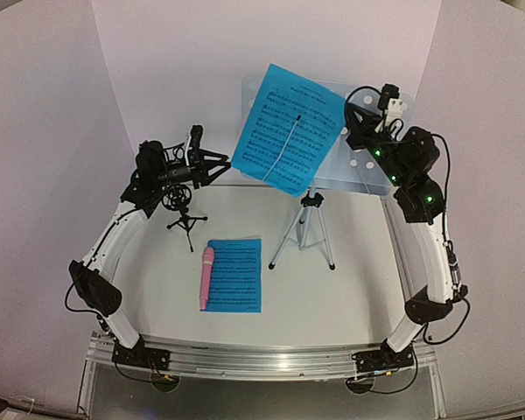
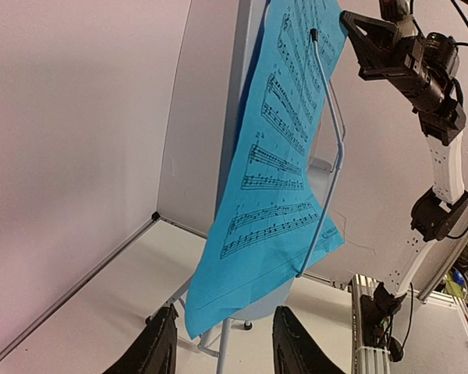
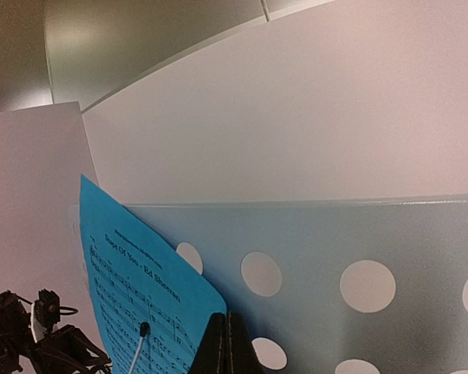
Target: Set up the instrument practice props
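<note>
Risk notes, stand setup.

- Right tool: closed on the right corner of the blue sheet on the stand. It sits high, at the upper right of the pale blue music stand, close to its perforated plate. Whether the fingertips touch the plate cannot be told.
- Left tool: fingers apart, empty. It hangs above the small black mic holder at the left rear of the worktop.
- One blue sheet is on the stand, pinned under the wire retainer. It lies skewed, with its left side and lower corner overhanging the plate.
- The second blue sheet lies flat at the near middle of the worktop. The pink microphone lies along its left edge, partly on the paper.

Likely failure modes:
1. The stand is top-heavy on its narrow silver tripod. A sideways or backward push from the closed right tool could tip it or twist the plate.
2. The skewed sheet is held only by the wire and by the right tool at its corner. A nudge to plate or wire could let it slide out at the low corner.
3. Lifting the flat sheet with the microphone on it would probably roll the microphone off.
4. A descent by the left tool risks knocking the light mic holder over.
</note>
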{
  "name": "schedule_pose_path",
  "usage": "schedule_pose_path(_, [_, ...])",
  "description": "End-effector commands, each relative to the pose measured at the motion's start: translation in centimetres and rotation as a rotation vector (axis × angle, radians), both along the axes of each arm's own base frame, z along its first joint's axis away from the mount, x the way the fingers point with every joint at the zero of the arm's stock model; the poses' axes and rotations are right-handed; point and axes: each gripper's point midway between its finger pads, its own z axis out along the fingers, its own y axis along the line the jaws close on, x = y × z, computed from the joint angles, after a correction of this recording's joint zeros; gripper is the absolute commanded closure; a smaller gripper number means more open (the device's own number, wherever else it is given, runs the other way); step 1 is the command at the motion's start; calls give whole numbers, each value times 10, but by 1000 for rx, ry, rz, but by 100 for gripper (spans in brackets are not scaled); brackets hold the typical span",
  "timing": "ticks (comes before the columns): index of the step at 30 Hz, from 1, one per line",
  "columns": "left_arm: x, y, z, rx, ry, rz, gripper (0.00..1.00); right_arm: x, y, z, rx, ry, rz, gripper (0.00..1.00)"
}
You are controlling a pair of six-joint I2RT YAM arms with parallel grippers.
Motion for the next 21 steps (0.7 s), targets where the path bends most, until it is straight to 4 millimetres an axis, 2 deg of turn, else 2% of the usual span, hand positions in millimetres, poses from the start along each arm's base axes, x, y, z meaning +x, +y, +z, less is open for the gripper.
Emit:
schedule_pose_path(1, [-11, 3, 27, -44, -80, -5, 59, -8, 1, 25, 7, -101, 22, 100])
schedule_pose_path(7, [-7, -2, 26, -44, -92, -1, 60, -6, 24, 30, -102, -216, 89, 100])
schedule_pose_path(13, [-4, -7, 21, -41, -86, 2, 60, -13, 29, 49, -172, -379, 69, 100])
schedule_pose_path(21, [1, -12, 15, -37, -78, 0, 60, -17, 41, 57, -254, -515, 79, 100])
